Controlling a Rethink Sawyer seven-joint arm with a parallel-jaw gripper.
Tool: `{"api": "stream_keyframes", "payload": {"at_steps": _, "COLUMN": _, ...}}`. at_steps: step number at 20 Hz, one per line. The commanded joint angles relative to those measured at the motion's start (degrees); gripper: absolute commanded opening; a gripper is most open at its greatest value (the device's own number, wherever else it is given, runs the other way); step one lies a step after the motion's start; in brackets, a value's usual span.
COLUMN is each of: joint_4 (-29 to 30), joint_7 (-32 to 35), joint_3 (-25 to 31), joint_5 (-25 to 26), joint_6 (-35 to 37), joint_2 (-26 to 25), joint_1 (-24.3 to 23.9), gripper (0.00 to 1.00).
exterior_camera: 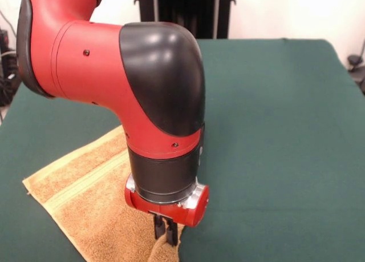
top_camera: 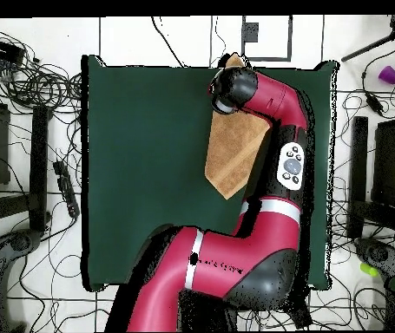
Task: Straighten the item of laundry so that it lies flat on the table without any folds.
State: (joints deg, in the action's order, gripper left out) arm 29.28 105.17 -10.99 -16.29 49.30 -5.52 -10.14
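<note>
The orange-yellow towel point(exterior_camera: 85, 188) lies on the dark green table point(exterior_camera: 274, 131) at the near left, slanted, with a woven band along its left end. My gripper point(exterior_camera: 165, 232) points straight down at the towel's near right edge. Its fingers point(exterior_camera: 158, 228) stand close together and pinch a raised peak of cloth. In the overhead view the towel point(top_camera: 231, 152) is a long pointed shape near the table's point(top_camera: 140, 156) far edge, one tip poking past that edge. The arm's wrist point(top_camera: 233, 88) hides the gripper there.
The red and black arm point(top_camera: 279, 139) lies over the towel's right side in the overhead view. Cables and black stands point(top_camera: 27, 173) ring the table on the floor. A black frame point(exterior_camera: 182, 11) stands behind the table.
</note>
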Motion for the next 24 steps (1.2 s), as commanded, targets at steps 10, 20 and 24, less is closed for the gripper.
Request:
{"api": "stream_keyframes", "payload": {"at_steps": 10, "joint_4": 7.12, "joint_7": 7.67, "joint_3": 5.13, "joint_5": -1.62, "joint_6": 9.41, "joint_2": -0.75, "joint_1": -0.5, "gripper": 0.0}}
{"api": "stream_keyframes", "payload": {"at_steps": 20, "joint_4": 18.11, "joint_7": -5.07, "joint_3": 8.59, "joint_5": -0.95, "joint_6": 13.79, "joint_2": 8.44, "joint_1": -4.22, "gripper": 0.0}}
{"api": "stream_keyframes", "payload": {"at_steps": 24, "joint_4": 24.81, "joint_7": -9.77, "joint_3": 9.59, "joint_5": 0.81, "joint_6": 14.11, "joint_2": 13.48, "joint_1": -6.11, "gripper": 0.0}}
